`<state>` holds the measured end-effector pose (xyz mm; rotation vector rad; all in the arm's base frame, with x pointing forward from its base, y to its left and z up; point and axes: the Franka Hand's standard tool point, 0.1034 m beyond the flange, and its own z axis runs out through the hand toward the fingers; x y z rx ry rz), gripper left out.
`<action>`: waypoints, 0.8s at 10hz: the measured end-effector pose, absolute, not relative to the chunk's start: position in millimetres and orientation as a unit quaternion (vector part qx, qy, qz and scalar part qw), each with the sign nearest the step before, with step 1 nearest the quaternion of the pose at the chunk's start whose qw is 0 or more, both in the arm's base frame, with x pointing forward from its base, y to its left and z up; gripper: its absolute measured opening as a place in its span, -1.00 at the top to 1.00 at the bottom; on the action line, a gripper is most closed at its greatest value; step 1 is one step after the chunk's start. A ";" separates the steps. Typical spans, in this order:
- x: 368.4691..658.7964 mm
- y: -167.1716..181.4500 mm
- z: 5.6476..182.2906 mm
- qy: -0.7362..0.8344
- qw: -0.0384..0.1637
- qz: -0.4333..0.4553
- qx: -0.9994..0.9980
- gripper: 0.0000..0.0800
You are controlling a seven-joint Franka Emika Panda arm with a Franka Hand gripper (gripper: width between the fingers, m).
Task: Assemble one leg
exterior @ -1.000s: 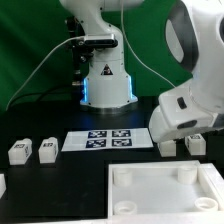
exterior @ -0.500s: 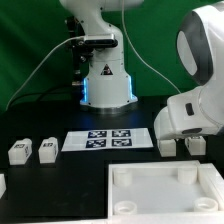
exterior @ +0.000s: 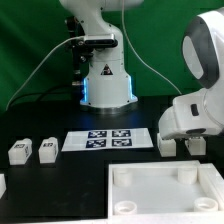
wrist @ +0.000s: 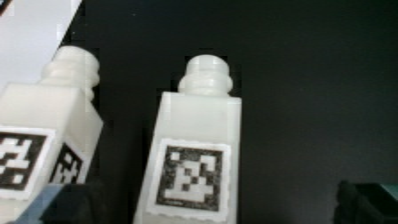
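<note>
One leg [wrist: 199, 130] inside spread end effector [wrist: 219, 202]

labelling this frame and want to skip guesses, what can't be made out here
Tool: wrist view shows only dark finger corners at the frame edge; in the exterior view the white arm hides it. Open or shut unclear.
Two small white plastic blocky legs by the arm: partly covered by it, exterior view.
Large flat white square top: cut off by the exterior view's edges.
Leg tags: blurred, wrist view.
</note>
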<state>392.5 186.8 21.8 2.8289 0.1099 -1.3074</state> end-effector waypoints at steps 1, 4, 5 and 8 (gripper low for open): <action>390.4 187.3 19.4 0.036 0.012 -0.422 0.906 -0.62; 384.8 186.8 8.7 0.036 0.012 -0.426 0.904 -0.62; 384.8 186.6 8.1 0.038 0.011 -0.425 0.904 -0.62; 384.7 186.6 8.1 0.038 0.011 -0.425 0.904 -0.03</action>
